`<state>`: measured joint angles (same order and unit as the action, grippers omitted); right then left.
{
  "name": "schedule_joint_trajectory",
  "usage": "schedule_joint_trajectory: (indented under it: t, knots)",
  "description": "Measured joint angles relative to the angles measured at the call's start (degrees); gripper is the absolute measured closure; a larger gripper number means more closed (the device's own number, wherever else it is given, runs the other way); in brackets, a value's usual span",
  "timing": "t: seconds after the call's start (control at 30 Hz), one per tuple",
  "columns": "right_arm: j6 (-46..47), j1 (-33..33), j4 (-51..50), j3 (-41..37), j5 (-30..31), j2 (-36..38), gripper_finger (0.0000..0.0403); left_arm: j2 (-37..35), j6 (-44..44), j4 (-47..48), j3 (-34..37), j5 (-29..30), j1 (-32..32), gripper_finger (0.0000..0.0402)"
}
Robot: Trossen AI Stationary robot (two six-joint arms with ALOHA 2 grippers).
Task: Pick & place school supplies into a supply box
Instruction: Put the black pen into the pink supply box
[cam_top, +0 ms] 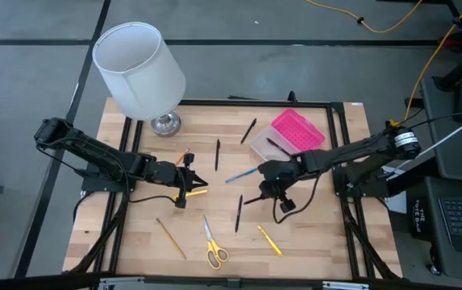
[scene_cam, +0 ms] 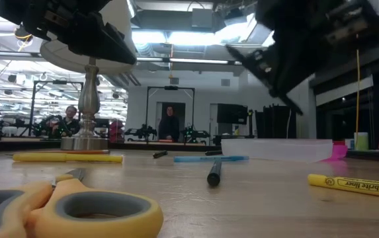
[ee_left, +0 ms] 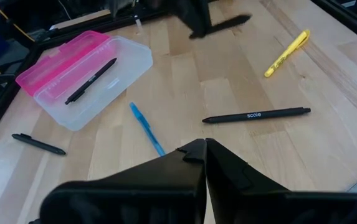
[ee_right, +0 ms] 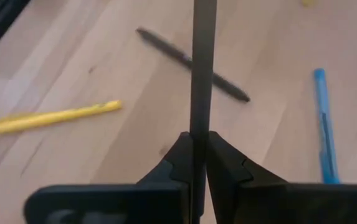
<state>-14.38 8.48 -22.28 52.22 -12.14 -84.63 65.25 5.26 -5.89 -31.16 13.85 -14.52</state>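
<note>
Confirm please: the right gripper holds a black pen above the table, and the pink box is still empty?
Not quite. The right gripper does hold a black pen, but the pink box is not empty: the left wrist view shows one black pen already lying in its clear base.

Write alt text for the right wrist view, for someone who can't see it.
The right end effector is shut on a thin black pen that sticks straight out between its fingers, above a light wooden table. On the table lie a yellow highlighter, another black pen and a blue pen.
</note>
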Motion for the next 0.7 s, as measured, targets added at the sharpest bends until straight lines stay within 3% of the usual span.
schedule_joint_trajectory:
  t: [0.17,0.43,0.7]
  knots:
    - [2.16,-1.17,9.65,-6.54,0.51,3.69,0.0376,0.0,0.0,-0.27,0.0,0.0,0.0,0.0398]
    - [5.41,-1.96,18.03,-12.5,10.16,11.63,0.0372,0.0,0.0,-0.74,0.0,0.0,0.0,0.0398]
    - [8.53,-1.97,30.5,-20.18,17.61,13.65,0.0373,-0.01,0.0,-1.1,0.0,0.0,0.0,0.0398]
